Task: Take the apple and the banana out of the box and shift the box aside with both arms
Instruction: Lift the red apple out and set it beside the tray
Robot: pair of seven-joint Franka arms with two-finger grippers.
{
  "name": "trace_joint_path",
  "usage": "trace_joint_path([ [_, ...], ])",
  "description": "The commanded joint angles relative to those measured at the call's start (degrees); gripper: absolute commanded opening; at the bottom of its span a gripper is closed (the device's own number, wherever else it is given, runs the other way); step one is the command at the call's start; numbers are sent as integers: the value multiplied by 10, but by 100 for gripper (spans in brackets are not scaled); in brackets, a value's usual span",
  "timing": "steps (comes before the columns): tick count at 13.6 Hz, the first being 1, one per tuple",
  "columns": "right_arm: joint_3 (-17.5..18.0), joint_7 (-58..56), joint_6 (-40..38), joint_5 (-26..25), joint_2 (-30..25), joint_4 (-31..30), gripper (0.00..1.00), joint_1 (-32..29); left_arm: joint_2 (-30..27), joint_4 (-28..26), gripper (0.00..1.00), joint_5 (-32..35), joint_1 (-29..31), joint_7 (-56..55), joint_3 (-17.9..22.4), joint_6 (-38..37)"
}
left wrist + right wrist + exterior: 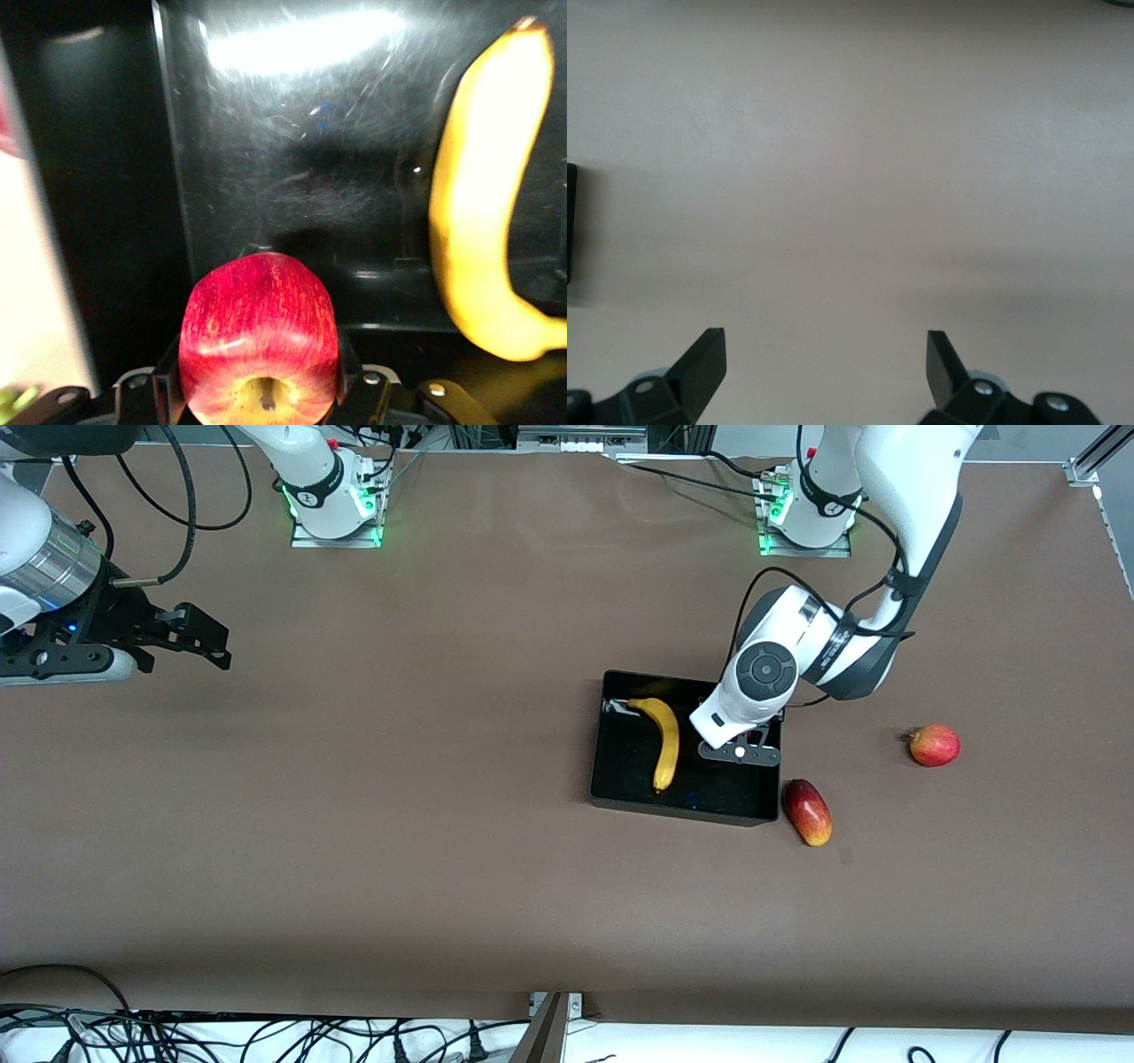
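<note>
The black box (684,809) lies mid-table toward the left arm's end. The yellow banana (664,740) lies inside it and also shows in the left wrist view (483,221). My left gripper (741,754) hangs over the box's end nearest the left arm and is shut on the red apple with a yellow stem end (259,328). The gripper (259,376) grips it from both sides above the box floor (292,177). The wrist hides the apple in the front view. My right gripper (199,638) is open and empty (824,354) over bare table at the right arm's end.
An oblong red-yellow mango (807,811) lies on the table against the box's corner, nearer the front camera. A round red-yellow fruit (935,745) lies farther toward the left arm's end. Cables hang along the table's front edge.
</note>
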Motion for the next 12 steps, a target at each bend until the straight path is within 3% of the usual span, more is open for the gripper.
trace_joint_path([
  [1,1,-2,-3,-8,4,10,100,-1,-18,72,15,6,4,2,-1,-111],
  [3,1,-2,-3,-8,4,10,100,-1,-31,82,15,7,26,51,6,-157],
  [7,1,-1,-3,-8,4,10,100,-1,-39,54,14,-1,117,280,6,-174],
  [9,1,-2,-3,-8,4,10,100,-1,-35,25,13,-6,153,372,6,-158],
  [12,1,-1,-2,-8,4,10,100,-1,-35,-61,15,-6,168,398,6,-53],
])
